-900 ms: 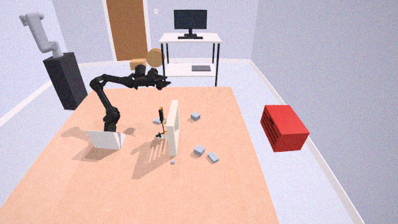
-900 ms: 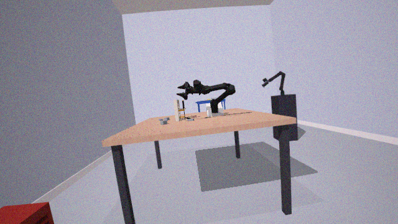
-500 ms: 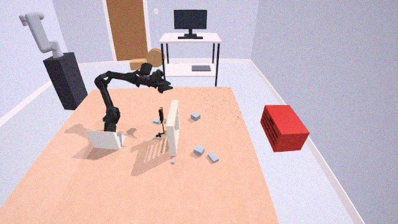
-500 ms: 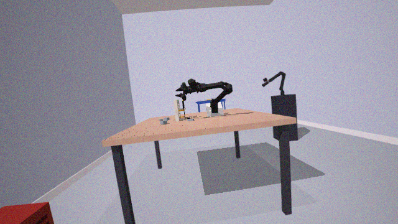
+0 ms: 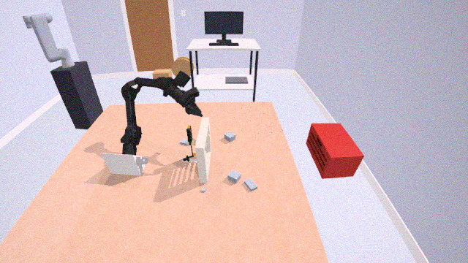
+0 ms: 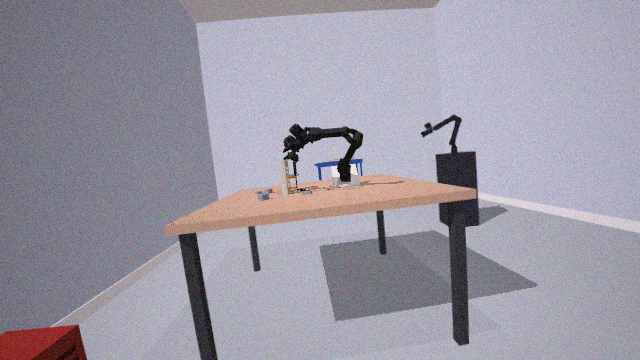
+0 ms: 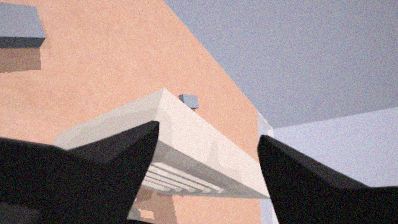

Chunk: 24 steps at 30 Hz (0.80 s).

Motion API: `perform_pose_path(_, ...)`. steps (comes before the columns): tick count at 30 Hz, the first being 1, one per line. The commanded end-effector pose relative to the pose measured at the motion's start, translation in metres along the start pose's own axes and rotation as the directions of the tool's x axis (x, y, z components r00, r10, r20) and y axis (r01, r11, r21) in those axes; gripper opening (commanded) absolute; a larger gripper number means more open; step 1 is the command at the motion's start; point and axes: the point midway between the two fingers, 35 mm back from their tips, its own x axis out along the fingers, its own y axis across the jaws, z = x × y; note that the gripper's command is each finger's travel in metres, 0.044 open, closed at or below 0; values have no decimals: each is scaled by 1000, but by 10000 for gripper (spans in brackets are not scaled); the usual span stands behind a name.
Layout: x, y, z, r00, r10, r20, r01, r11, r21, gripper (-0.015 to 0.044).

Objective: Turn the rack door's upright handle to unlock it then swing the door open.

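Observation:
The white rack frame (image 5: pixel 202 161) (image 6: pixel 284 177) stands upright on the table (image 5: pixel 146 226) (image 6: pixel 320 210), seen nearly edge-on in the top and exterior views. The wrist view shows its top bar (image 7: pixel 200 145) with pale slats (image 7: pixel 185 179) below. The door appears to sit in line with the frame; its exact angle is hard to tell. The black upright handle (image 5: pixel 189 135) (image 6: pixel 295 170) with orange parts stands off the frame's arm side. My gripper (image 5: pixel 199 113) (image 6: pixel 291 157) (image 7: pixel 209 135) is open and empty, pointing down above the frame's top and the handle. The handle is not clear in the wrist view.
Grey blocks (image 5: pixel 229 136) (image 5: pixel 234 176) (image 5: pixel 250 184) (image 7: pixel 189 101) lie behind the frame. Another grey block (image 5: pixel 183 142) lies near the handle, and a tiny one (image 5: pixel 203 190) near the frame's near end. A white panel (image 5: pixel 122 164) stands beside the arm's base.

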Motion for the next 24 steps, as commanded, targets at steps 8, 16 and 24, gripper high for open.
perform_pose_path(8, 12, -12, -31, 956, 157, -246, -141, 986, 84, 286)
perform_pose_path(16, 11, -19, -48, 879, 304, -367, -242, 948, 204, 286)
perform_pose_path(24, 4, -24, -58, 783, 461, -418, -324, 875, 359, 286)
